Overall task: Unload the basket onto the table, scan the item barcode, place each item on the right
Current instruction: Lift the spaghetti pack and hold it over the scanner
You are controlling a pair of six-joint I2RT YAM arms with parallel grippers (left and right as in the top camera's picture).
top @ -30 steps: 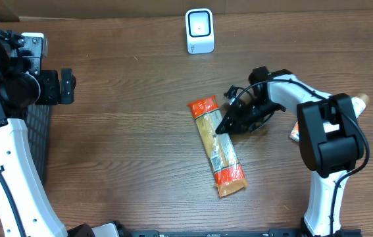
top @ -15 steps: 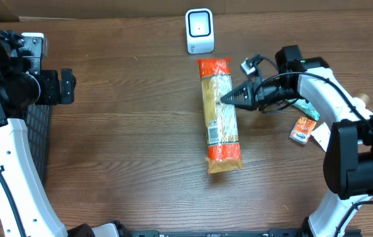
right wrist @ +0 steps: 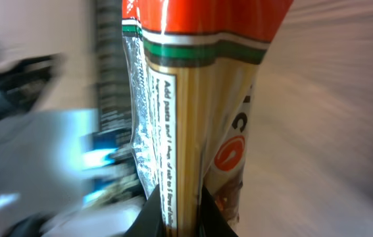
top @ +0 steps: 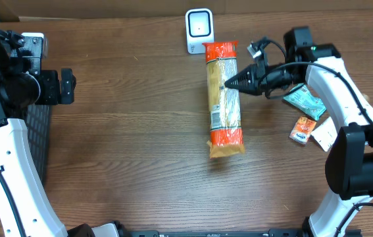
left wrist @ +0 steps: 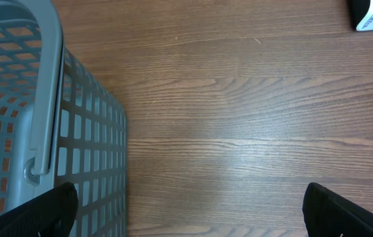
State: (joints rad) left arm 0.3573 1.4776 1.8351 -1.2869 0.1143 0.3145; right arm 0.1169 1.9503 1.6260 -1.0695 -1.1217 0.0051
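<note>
**Change observed.** One second ago the pasta packet point(top: 224, 99) lay slantwise on the bench point(top: 133, 145), well short of the scanner point(top: 199, 30). It now runs almost straight up and down in the overhead view. Its upper red end is just beside the scanner's right side, and its lower red end points toward the front edge. The right arm has swung round with it.

**Grippers.** The right gripper point(top: 229, 84) is clamped on the packet's right edge, above its middle. The right wrist view confirms the fingers pinched on the film. The left gripper point(left wrist: 189, 209) stands with its jaws wide apart and holds nothing. It is parked beside the grey basket point(left wrist: 41, 99), well apart from the work.

**Bearing on the task.** The packet has been brought to the scanner but sits beside its window, not before it. A white label shows on the packet's left edge. Whether it carries the barcode cannot be told. In my judgement, presentation is under way and no scan is yet confirmed.
</note>
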